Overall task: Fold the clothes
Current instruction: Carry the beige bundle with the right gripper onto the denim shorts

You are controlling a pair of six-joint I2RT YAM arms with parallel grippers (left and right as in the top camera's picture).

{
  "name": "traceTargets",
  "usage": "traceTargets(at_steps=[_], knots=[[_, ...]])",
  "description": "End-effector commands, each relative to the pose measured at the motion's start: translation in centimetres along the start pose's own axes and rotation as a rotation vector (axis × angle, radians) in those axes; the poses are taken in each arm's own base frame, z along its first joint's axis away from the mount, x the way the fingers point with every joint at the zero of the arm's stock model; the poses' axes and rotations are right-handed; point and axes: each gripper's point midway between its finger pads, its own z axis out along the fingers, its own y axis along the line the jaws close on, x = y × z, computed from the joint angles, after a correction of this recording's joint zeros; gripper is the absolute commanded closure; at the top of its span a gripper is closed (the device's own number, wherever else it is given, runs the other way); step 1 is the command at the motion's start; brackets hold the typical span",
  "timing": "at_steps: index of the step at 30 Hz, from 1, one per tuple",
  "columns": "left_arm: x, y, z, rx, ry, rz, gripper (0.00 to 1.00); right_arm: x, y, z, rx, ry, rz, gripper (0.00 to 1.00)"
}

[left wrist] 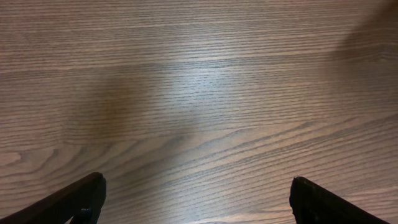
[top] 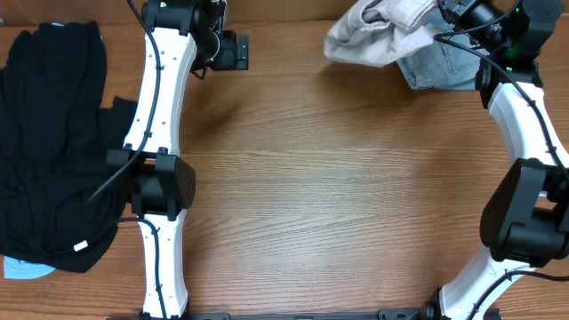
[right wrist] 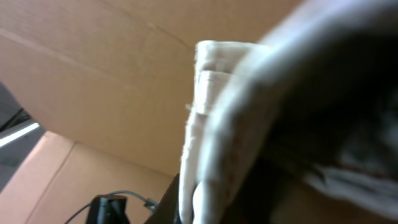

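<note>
On the table [top: 338,196], a black clothes heap [top: 49,133] lies at the left edge. At the far right, the beige shorts [top: 369,37] are bunched up in the right hand [top: 444,13], which is closed on them, above a grey-blue garment [top: 449,69]. The left hand [left wrist: 199,186] is spread wide and holds nothing.

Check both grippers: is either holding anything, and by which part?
The right gripper appears to hold the shorts by a bunched, seamed edge; which part exactly cannot be told. The left gripper is open, holding nothing.
</note>
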Motion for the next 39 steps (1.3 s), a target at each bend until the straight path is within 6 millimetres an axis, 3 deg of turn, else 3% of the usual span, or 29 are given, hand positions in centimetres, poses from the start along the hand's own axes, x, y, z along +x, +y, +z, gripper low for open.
traceTargets(at_steps=[1,7,21,31,34,39], knots=[[-0.4,-0.3,-1.5,-0.004,-0.033,0.022,0.04,-1.3,5.2,-0.5,-0.096,-0.005,-0.044,0.96],[-0.4,-0.3,-1.5,-0.004,-0.033,0.022,0.04,-2.1,5.3,-0.8,-0.096,-0.038,-0.063,0.96],[-1.0,-0.3,-1.5,-0.008,-0.057,0.026,0.02,-9.2,2.4,-5.0,0.040,-0.316,-0.169,0.96],[-2.2,0.2,-1.6,-0.037,-0.106,0.030,0.02,-11.7,0.1,-5.8,0.036,-0.469,-0.266,0.96],[-2.6,0.2,-1.6,-0.044,-0.123,0.031,0.02,-12.3,-2.3,-6.1,0.047,-0.517,-0.253,0.96],[-3.3,0.1,-1.7,-0.040,-0.151,0.034,0.02,-12.1,-8.0,-6.4,0.124,-0.540,-0.204,0.96]])
